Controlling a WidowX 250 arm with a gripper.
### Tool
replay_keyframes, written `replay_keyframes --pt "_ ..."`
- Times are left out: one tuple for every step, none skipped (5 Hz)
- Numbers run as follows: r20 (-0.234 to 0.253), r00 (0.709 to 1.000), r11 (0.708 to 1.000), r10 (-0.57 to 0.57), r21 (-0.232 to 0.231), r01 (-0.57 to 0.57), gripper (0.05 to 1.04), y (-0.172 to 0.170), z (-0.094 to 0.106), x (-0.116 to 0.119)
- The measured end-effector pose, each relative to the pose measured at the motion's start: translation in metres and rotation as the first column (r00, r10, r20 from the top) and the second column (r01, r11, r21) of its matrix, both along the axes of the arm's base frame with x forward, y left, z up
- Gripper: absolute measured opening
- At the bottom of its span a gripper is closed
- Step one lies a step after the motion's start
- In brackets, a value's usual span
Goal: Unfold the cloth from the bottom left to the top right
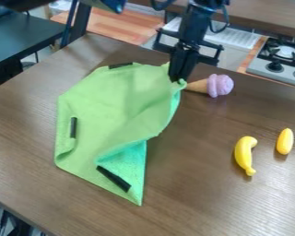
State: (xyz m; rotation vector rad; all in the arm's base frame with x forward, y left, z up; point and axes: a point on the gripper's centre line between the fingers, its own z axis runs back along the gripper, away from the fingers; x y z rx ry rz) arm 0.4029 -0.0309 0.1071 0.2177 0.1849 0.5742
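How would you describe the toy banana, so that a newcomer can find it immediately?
On the brown table, look right of the green cloth and below the ice cream cone. There lies the banana. It is longer and more curved than the other yellow thing, to its upper right.

Finish of the arm point(193, 25): black overall, with a faint bluish sheen near the top edge. Form: narrow, segmented, with an uneven, angular outline. Cabling: a thin dark cable point(226, 20) forms an external loop on the picture-right side; a second dark curved length point(162, 6) lies on the picture-left side at the top edge. Gripper point(177, 79): black, fitted with angular side brackets point(212, 60) that project on both sides and end in small blunt tips. Fingers point(185, 62): black, long and slim, narrowing toward the lower end.
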Motion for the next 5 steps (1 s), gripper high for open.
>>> replay_keyframes --pt "-0.010 1.000 1.000 -0.022 0.007 0.022 0.068 -0.015 -0.004 0.006" --pt "-0.003 1.000 1.000 -0.026 0.014 0.026 0.068 -0.029 -0.005 0.014" --pt "-0.019 1.000 1.000 -0.022 0.015 0.022 0.068 -0.038 -0.007 0.018" --pt "-0.007 1.000 1.000 -0.007 0.017 0.007 0.068 -0.039 -0.008 0.020" --pt "0.008 1.000 1.000 -0.020 0.015 0.020 0.086 -0.043 -0.013 0.022"
